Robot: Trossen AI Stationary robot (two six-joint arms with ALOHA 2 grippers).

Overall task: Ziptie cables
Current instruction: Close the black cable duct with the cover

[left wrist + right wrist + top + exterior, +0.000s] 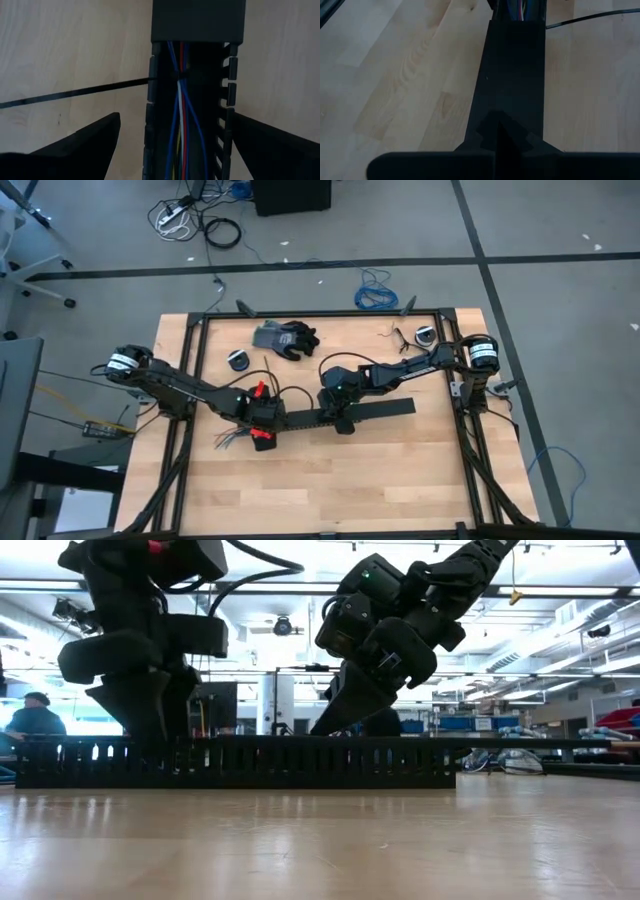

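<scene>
The left gripper (172, 150) hangs released, fingers straddling the long black slotted plastic channel (227, 100) where the thin multicoloured cables (180, 115) lie, a black ziptie (75, 93) already looped round them. Farther along, the right gripper (496, 137) presses clenched on the channel's lid. Next, probably, cinch the tail.

the pale wooden table (330, 470) looks smooth with a soft sheen; the black slotted plastic channel (240, 762) is matt; thin plastic-coated multicoloured cables (182, 115) look glossy.
</scene>
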